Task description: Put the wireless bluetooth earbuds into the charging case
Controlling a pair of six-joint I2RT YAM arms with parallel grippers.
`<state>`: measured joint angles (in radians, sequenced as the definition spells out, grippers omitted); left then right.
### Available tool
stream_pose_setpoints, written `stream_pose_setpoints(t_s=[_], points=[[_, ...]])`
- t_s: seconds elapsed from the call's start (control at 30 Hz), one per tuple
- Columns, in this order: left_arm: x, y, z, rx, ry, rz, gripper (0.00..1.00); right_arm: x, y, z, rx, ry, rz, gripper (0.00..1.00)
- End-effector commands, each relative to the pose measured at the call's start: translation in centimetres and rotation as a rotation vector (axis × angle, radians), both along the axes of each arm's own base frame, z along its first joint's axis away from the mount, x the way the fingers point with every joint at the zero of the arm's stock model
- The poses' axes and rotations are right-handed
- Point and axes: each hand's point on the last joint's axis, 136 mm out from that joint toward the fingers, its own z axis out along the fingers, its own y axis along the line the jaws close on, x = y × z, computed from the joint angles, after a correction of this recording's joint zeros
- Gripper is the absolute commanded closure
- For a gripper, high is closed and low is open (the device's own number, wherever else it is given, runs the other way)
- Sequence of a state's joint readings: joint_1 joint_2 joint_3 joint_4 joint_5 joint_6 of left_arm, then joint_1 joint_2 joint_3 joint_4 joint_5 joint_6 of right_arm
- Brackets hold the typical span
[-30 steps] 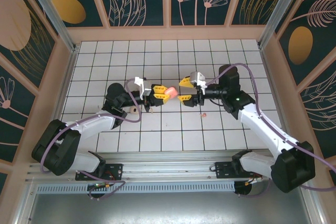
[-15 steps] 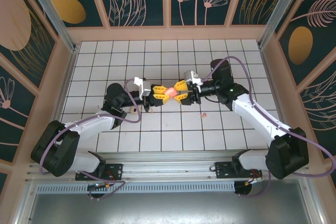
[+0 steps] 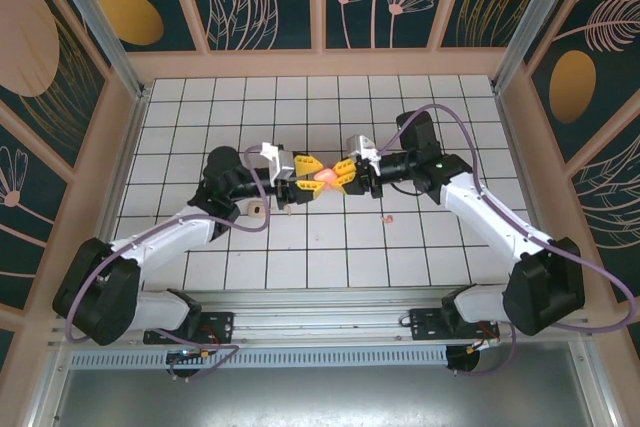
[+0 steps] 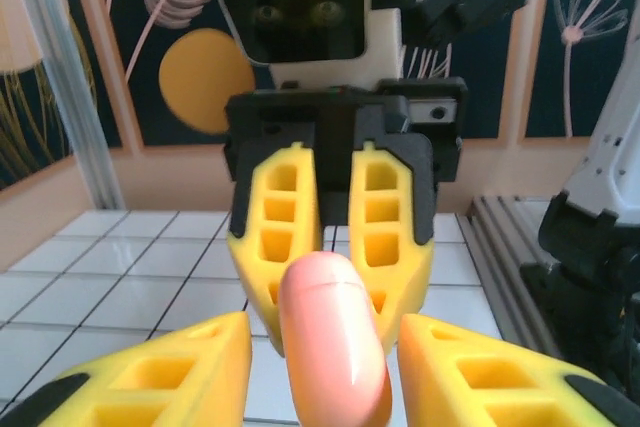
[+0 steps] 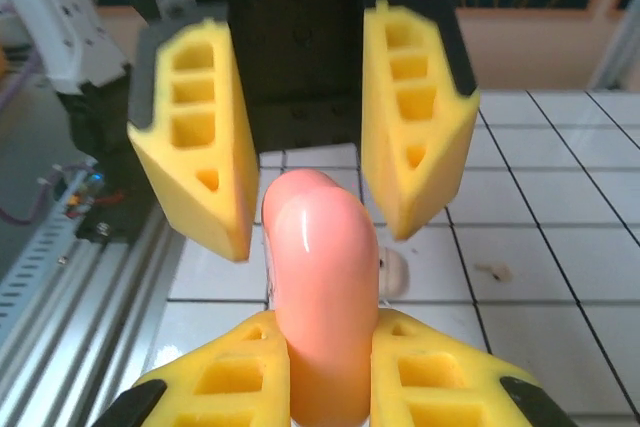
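Closed pink case in right gripper

We see a white tiled desk. Dark blue walls with peach plant drawings surround it.

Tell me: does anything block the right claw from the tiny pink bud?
Nothing lies between the right gripper and the pink earbud on the tiles, but its jaws are shut on the pink case.

Salmon-pink pebble case aloft, pink earbud on tiles — beige earbud well apart
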<state>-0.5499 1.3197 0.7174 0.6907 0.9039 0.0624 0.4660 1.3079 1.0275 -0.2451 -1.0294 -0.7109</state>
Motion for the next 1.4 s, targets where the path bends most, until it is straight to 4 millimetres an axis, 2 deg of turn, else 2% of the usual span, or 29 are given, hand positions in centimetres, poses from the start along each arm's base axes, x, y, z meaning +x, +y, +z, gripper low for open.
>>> stream_pose_setpoints(t_s=[0.0, 0.17, 0.2, 0.47, 0.57, 0.67, 0.77, 0.93, 1.03, 1.1, 1.23, 1.37], points=[[0.3, 0.5, -3.4, 0.206, 0.007, 0.032, 0.54, 1.4, -1.3, -0.3, -0.111, -0.123, -0.15, 0.86], [0.2, 1.4, -6.1, 0.32, 0.025, 0.06, 0.51, 2.0, -1.7, -2.4, -0.262, -0.287, -0.188, 0.86], [0.1, 1.5, -6.4, 0.332, 0.019, 0.055, 0.51, 1.6, -1.2, -2.7, -0.282, -0.312, -0.169, 0.86], [-1.0, 1.7, -7.1, 0.351, -0.036, 0.011, 0.5, 1.3, 1.2, -3.8, -0.371, -0.343, -0.09, 0.86], [-0.9, 1.6, -7.2, 0.35, -0.027, 0.002, 0.54, 1.2, 1.8, -4.4, -0.406, -0.348, -0.068, 0.86], [-0.9, 1.5, -7.3, 0.348, -0.018, -0.006, 0.63, 1.2, 2.1, -4.5, -0.41, -0.348, -0.054, 0.86], [-0.7, 1.5, -7.4, 0.354, -0.016, 0.008, 0.73, 1.0, 2.4, -4.2, -0.386, -0.355, -0.041, 0.86], [-0.3, 1.6, -7.1, 0.353, -0.025, 0.039, 0.8, 0.3, 2.6, -3.5, -0.337, -0.355, -0.024, 0.83], [-0.7, 1.5, -6.4, 0.313, -0.045, 0.025, 0.81, 0.1, 2.0, -3.6, -0.273, -0.298, -0.046, 0.62], [-1.1, 1.5, -6.1, 0.286, -0.057, 0.007, 0.81, -0.2, 1.1, -3.5, -0.203, -0.244, -0.053, 0.57], [-1.7, 1.2, -5.8, 0.264, -0.05, -0.034, 0.81, -2.3, 0.1, -1.8, -0.02, -0.18, 0.011, 0.56], [-2.1, 0.9, -5.4, 0.237, -0.046, -0.07, 0.81, -3.2, -0.2, -1.4, 0.047, -0.136, 0.055, 0.56]])
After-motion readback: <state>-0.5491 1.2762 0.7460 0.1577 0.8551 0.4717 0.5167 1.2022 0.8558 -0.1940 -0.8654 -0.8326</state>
